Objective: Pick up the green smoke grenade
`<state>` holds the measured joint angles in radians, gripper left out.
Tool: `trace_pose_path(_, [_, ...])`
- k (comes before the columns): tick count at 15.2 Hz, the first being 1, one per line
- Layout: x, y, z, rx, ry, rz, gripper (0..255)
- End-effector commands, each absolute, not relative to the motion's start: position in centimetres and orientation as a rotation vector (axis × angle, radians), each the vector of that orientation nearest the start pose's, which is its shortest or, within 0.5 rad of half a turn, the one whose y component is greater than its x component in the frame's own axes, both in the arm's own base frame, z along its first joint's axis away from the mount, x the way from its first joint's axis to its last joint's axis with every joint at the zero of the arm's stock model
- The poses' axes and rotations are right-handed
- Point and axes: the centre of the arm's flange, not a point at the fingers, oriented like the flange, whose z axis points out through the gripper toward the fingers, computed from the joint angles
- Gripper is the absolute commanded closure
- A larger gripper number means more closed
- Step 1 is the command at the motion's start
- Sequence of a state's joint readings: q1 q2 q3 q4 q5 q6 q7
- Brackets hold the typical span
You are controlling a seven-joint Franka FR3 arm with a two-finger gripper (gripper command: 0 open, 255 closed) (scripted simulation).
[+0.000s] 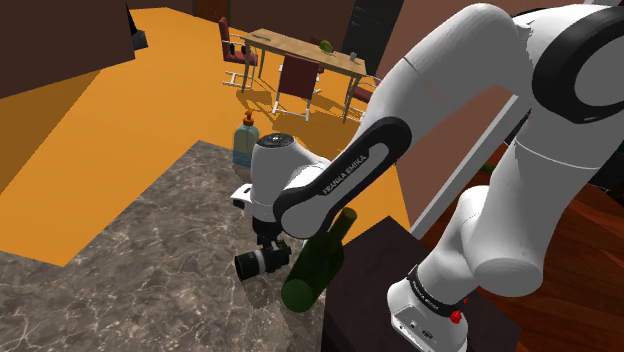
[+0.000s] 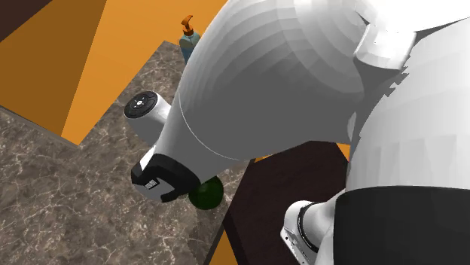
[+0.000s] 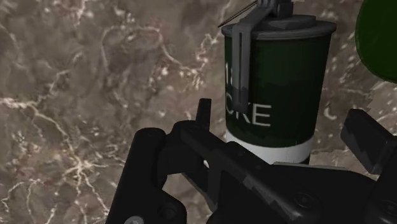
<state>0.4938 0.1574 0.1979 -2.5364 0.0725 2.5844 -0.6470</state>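
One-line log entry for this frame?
phase: pre-grasp | pincer: open, no contact | green smoke grenade: between jaws, on marbled counter

Work surface: a grey-brown, marble-patterned countertop (image 1: pixel 130 260) is spread across the near scene.
Bottle: a dark green glass bottle (image 1: pixel 318 265) is laid on its side at the countertop's near right.
Dispenser: a teal bottle with an orange top (image 1: pixel 246 143) is stood upright at the countertop's far edge.
Floor: a plain orange floor (image 1: pixel 120 130) is seen beyond the countertop.
Furniture: a long wooden dining table (image 1: pixel 300 50) is set far off, with dark red chairs (image 1: pixel 296 80) beside it.
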Motion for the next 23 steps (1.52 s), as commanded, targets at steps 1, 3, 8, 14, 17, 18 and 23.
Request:
trace_pose_path(1, [34.5,28.7,19.4,-2.47,-1.829,0.167,0])
trace_pose_path(3, [34.5,28.7,19.4,-2.47,-1.829,0.167,0])
trace_pose_path(8, [34.5,28.8,19.4,-2.47,-1.829,0.167,255])
trace_pose_path(14, [34.5,28.7,19.9,-2.47,-1.829,0.167,255])
trace_pose_path(17, [34.5,28.7,21.5,-2.47,-1.829,0.167,255])
trace_pose_path(18, [34.5,28.7,22.0,-2.47,-1.829,0.167,255])
trace_pose_path(23, [34.5,28.7,24.6,-2.47,-1.829,0.167,255])
